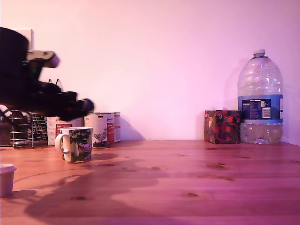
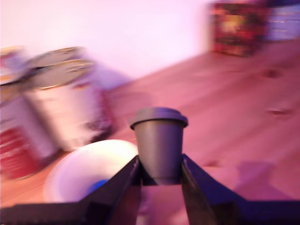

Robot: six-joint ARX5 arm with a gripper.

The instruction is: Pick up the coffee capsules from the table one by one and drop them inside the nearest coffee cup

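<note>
Table (image 1: 187, 183): tins (image 1: 104, 129) behind mug (image 1: 75, 144).

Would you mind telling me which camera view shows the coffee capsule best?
The wrist view. There the capsule fills the centre, dark and tapered, rim up, clamped between the gripper's fingers beside the mug's white opening. In the exterior view the capsule cannot be made out; only the dark arm above the mug shows.
</note>
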